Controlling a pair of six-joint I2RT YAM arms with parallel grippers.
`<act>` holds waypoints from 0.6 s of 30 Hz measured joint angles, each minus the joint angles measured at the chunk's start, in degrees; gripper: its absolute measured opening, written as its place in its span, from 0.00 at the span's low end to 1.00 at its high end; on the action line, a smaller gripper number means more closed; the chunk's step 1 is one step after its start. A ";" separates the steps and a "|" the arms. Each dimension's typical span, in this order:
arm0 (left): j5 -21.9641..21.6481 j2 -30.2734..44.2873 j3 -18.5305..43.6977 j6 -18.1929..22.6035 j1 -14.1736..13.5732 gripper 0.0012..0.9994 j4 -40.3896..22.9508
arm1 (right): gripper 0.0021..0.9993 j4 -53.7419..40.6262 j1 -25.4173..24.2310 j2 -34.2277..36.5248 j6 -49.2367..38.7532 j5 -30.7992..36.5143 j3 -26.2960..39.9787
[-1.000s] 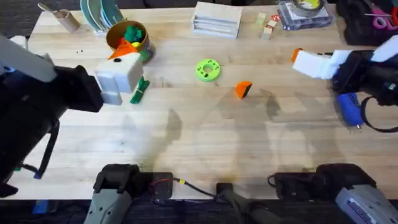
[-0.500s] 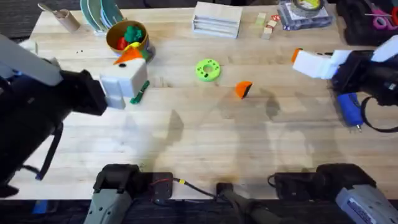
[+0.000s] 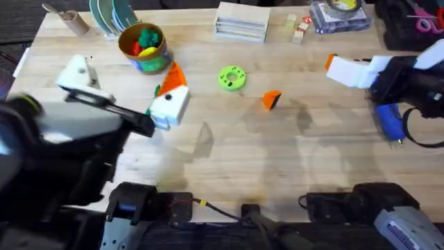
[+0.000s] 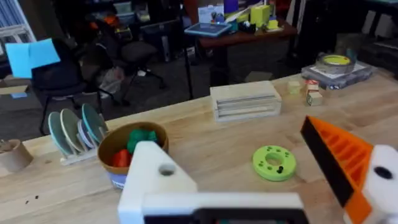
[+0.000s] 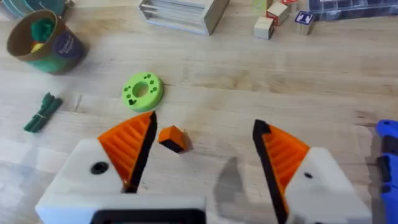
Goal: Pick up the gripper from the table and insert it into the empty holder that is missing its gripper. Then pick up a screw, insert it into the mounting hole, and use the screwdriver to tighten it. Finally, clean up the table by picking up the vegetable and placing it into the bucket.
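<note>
The small orange plastic wedge with a dark face, the gripper, lies on the bare wood near the middle of the long wooden table. It sits apart from both arms. In the right wrist view the wedge shows in the gap between the right gripper fingers, farther off on the table. Those two white fingers with orange ribbed pads stand wide apart and hold nothing.

The left gripper hangs over the table left of the wedge. One of its fingers has an orange pad. The other is a plain white plastic block with a round hole, the holder. Its fingers stand apart and hold nothing.

A round green disc with holes lies just up and left of the wedge. The round tub with toy food, the bucket, stands near the far left edge. The slim green toy vegetable lies below the tub. The blue pen-shaped screwdriver lies near the right edge, under the right arm.

There is lots of open wood in front of the wedge, down to the near edge
</note>
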 joint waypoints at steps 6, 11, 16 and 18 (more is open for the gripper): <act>1.16 -8.23 -11.78 -0.02 -2.18 0.99 6.35 | 0.99 0.01 0.00 0.00 0.00 0.00 0.00; 1.72 -8.21 -16.55 0.00 -4.82 0.99 11.01 | 0.99 0.01 0.00 0.00 0.00 0.00 0.00; 1.72 -8.21 -18.74 -0.02 -6.77 0.99 13.32 | 0.99 0.01 0.00 0.00 -0.01 0.00 0.00; 1.74 -8.23 -19.75 0.00 -7.35 0.99 15.07 | 0.99 0.01 0.00 0.00 0.00 0.00 0.00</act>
